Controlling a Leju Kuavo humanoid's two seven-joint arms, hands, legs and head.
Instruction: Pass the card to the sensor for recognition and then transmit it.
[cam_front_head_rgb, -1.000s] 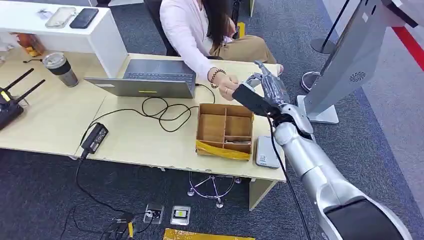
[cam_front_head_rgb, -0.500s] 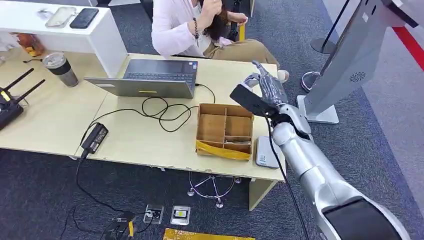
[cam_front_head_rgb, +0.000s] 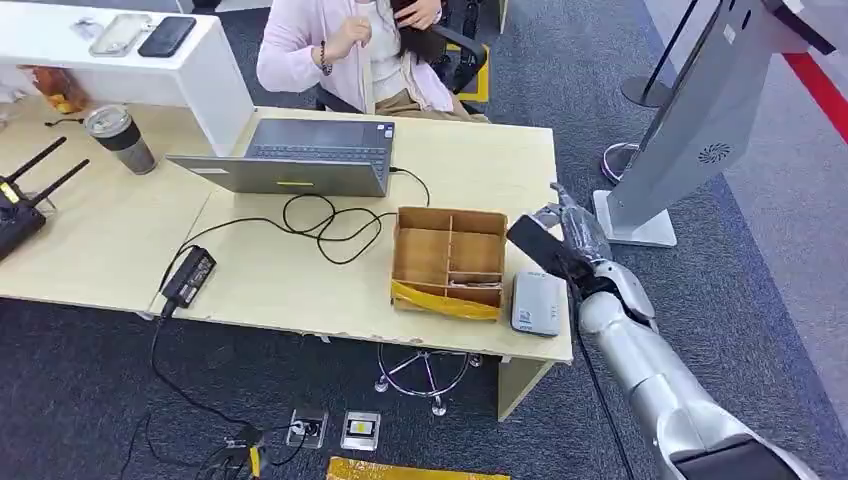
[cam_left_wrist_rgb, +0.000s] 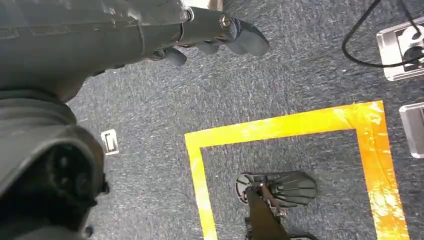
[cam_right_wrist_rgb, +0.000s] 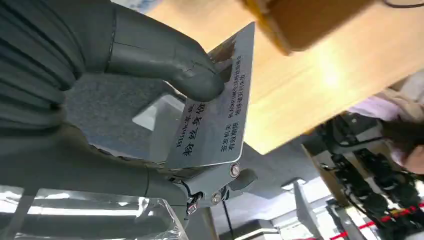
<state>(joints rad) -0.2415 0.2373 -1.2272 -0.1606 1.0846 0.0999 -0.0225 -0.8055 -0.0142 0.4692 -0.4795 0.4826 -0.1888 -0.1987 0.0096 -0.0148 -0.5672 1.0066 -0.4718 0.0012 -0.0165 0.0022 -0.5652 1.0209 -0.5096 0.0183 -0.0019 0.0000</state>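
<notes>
My right hand (cam_front_head_rgb: 572, 232) hangs over the table's right edge and pinches a light grey card (cam_front_head_rgb: 536, 246) between thumb and fingers. In the right wrist view the card (cam_right_wrist_rgb: 216, 116) is grey with printed Chinese text, and the thumb (cam_right_wrist_rgb: 170, 60) presses on its face. The grey card sensor (cam_front_head_rgb: 537, 303) lies flat on the table's front right corner, just below and to the left of the card; the two are apart. My left hand (cam_left_wrist_rgb: 200, 27) hangs over the carpet with nothing in it.
A divided cardboard box (cam_front_head_rgb: 450, 256) sits left of the sensor. Behind it are a cable (cam_front_head_rgb: 320, 225) and an open laptop (cam_front_head_rgb: 300, 155). A person in pink (cam_front_head_rgb: 350, 50) sits behind the table (cam_front_head_rgb: 300, 290). A grey kiosk stand (cam_front_head_rgb: 690, 130) rises at the right.
My right hand has carried the card away from the person, down towards the table's front right corner by the sensor. The person has drawn the arm back and sat up.
</notes>
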